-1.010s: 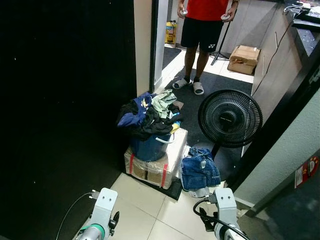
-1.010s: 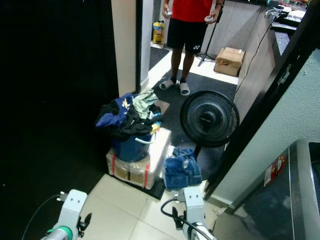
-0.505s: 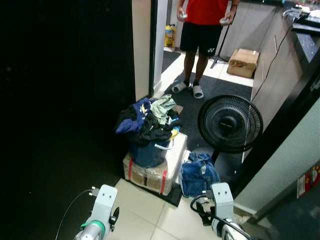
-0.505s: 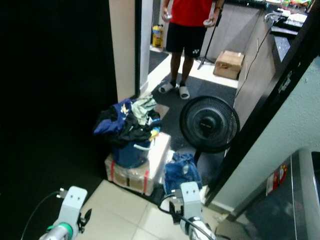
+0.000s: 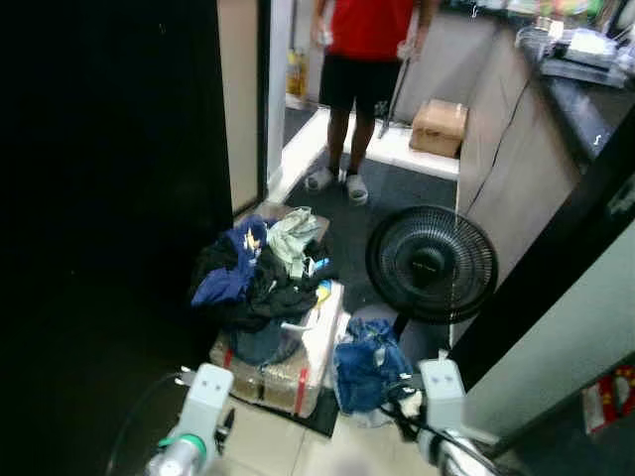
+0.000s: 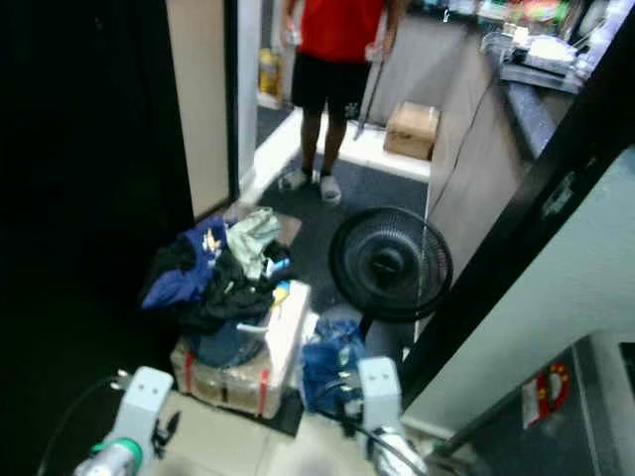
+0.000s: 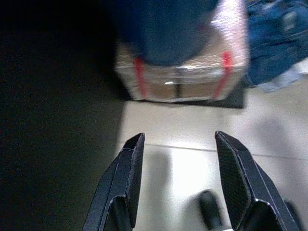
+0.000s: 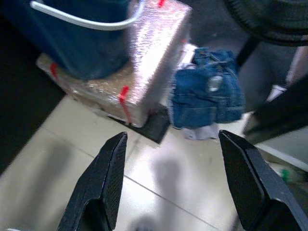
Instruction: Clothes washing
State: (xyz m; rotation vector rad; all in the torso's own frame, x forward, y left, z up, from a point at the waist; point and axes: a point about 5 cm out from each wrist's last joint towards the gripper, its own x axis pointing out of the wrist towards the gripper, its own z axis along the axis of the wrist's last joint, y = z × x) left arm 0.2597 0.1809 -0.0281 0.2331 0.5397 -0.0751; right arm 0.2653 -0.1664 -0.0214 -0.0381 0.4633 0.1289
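Head views (L/R eye, same scene, slightly blurred): we see a blue bucket [image 5: 260, 342] heaped w/ a pile of clothes [image 5: 260, 266] – dark, navy and pale green pieces – standing on a bubble-wrapped box [image 5: 288, 357] w/ red tape. Box sits on a dark mat at the edge of the pale tile floor [image 5: 298, 458]. Just beside the box, on its right, a folded denim garment [image 5: 367, 362] lies on the floor. A black floor fan [image 5: 431, 265] stands behind the denim. Farther back a person [image 5: 362, 69] in red shirt, black shorts, sandals stands in the passage; cardboard box [image 5: 438, 126] near the counter. Both arms low at frame bottom, wrists over the tiles.

L wrist view: left gripper [image 7: 179, 185] hangs over the tile, fingers spread apart, nothing between them. Ahead: wrapped box w/ bucket on it, denim off to one side.

R wrist view: right gripper [image 8: 175, 185] likewise spread wide, empty, above the tile. Ahead: bucket w/ white handle [image 8: 86, 21], wrapped box, denim garment, fan base.
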